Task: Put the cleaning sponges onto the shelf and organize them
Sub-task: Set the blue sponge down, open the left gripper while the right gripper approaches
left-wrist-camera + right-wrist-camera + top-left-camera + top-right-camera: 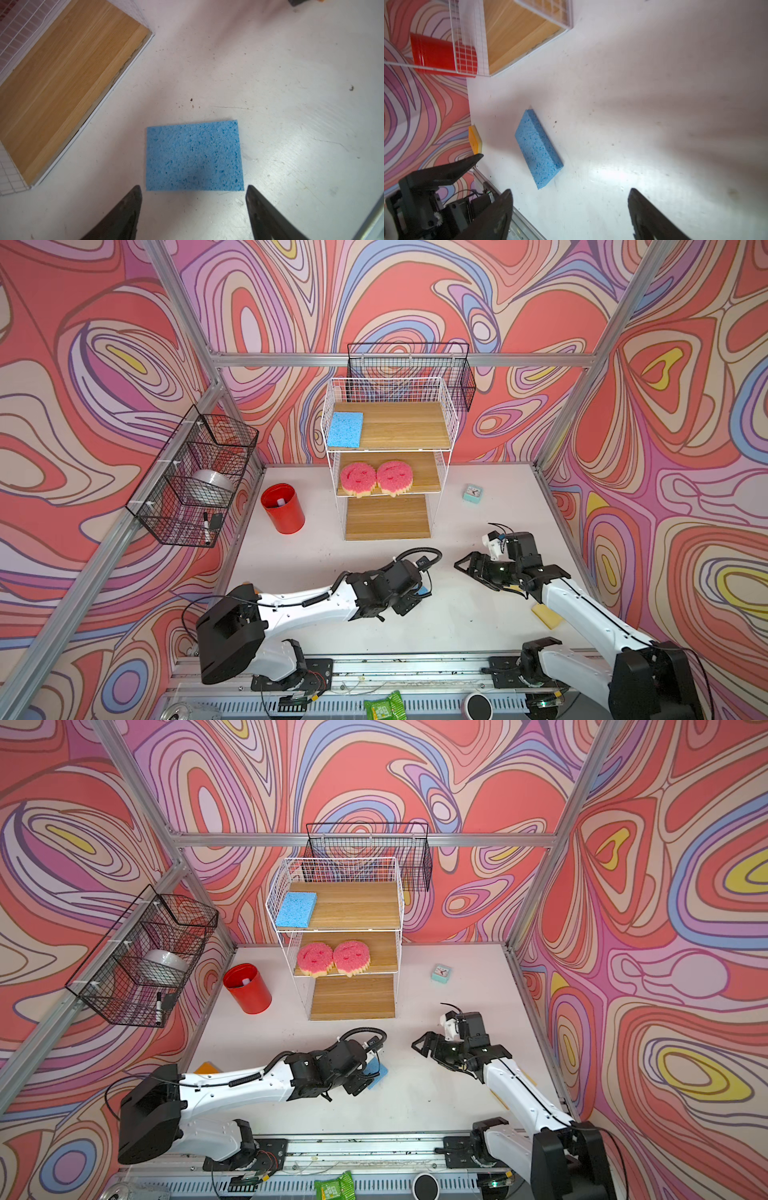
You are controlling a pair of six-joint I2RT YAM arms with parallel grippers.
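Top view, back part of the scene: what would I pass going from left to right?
black wire basket → red cup → white shelf → small mint clock

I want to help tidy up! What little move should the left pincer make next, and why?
Probably ease the left pincer down and forward around the blue sponge. Its jaws stand open, and that sponge lies flat on the table just ahead of them, unheld. Another blue sponge already sits on the shelf.
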